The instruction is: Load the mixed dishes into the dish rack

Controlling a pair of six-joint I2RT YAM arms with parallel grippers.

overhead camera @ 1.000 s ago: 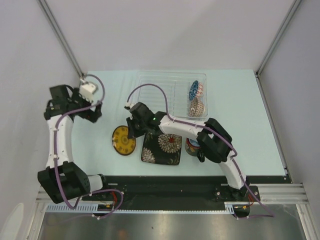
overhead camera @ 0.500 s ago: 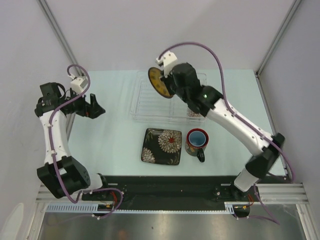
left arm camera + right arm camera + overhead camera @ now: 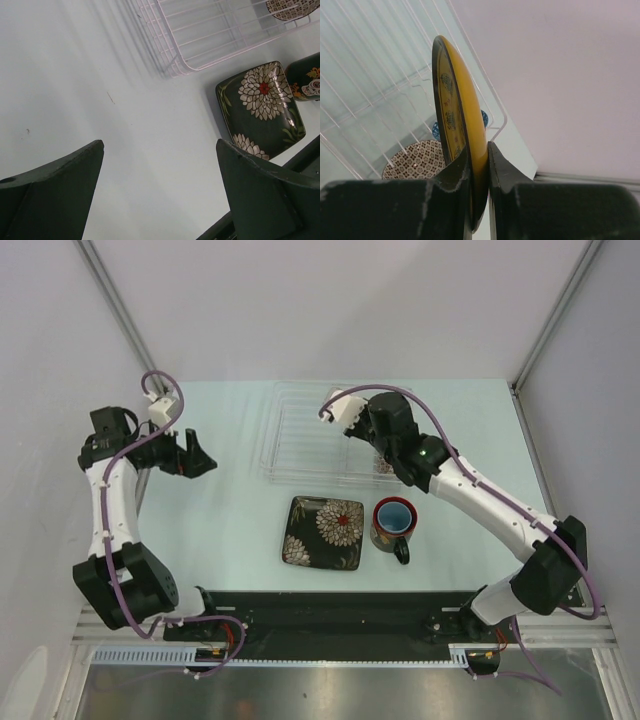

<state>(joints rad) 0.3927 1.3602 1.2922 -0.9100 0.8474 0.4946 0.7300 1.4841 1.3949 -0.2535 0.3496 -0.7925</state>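
My right gripper [image 3: 479,165] is shut on the small yellow plate [image 3: 456,107], which it holds on edge, upright, over the right end of the clear dish rack [image 3: 375,80], above the mosaic bowl [image 3: 415,161]. In the top view the arm hides the yellow plate; the rack [image 3: 300,430] and a sliver of the bowl [image 3: 383,466] show. The dark square plate [image 3: 323,532] and the red-rimmed mug [image 3: 393,522] sit on the table in front of the rack. My left gripper [image 3: 196,461] is open and empty, left of the rack.
The left wrist view shows the rack's near left corner [image 3: 175,65], the square plate [image 3: 260,107], the mug [image 3: 306,77] and the black front rail [image 3: 300,155]. Grey walls stand close on the left and right.
My right gripper took the yellow plate from the table left of the square plate, lifted it, and has brought it over the rack's right end. The left arm shifted slightly.
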